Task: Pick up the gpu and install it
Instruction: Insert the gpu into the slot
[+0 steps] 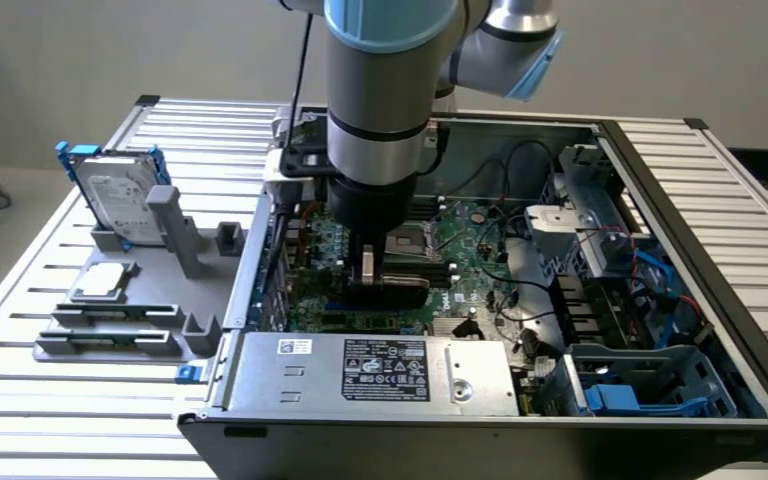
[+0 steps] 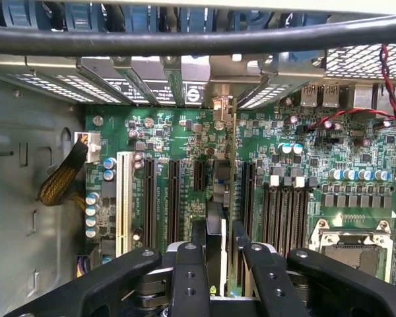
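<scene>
Slatted metal table (image 1: 37,390) is carrying an open computer case (image 1: 704,300), with the robot arm reaching down inside it.
The tool (image 2: 219,228) is gripping the graphics card (image 2: 219,191), its fingers partly closed and pressing on both faces. The card is standing on edge directly under the tool, just above the green motherboard (image 2: 158,139) and in line with its long black slots (image 2: 175,198). Whether it is touching a slot cannot be told. A hard drive (image 1: 120,205) is standing well off to the tool's side, outside the case.

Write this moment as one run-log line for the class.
step: install | gripper: shut on gpu | gpu: held edge-on over motherboard slots inside open computer case | seated: cannot tell
</scene>
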Robot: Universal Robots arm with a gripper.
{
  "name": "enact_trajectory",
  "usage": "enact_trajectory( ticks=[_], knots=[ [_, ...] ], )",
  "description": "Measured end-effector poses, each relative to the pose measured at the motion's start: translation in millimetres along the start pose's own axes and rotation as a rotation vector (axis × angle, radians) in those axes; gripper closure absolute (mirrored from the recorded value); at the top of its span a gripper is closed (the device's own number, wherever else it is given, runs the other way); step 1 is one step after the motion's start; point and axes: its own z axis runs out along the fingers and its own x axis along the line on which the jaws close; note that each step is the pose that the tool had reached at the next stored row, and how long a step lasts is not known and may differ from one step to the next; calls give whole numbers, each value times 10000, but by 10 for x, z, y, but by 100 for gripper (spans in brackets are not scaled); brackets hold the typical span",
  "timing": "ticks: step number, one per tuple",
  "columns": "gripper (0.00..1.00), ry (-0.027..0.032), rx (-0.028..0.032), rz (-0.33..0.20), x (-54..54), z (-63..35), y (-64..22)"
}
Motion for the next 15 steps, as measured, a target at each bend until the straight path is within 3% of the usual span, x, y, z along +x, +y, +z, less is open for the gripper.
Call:
enact_trajectory(
  ticks=[15],
  knots=[
    [74, -31, -20, -98, 0, 19, 29]
  ],
)
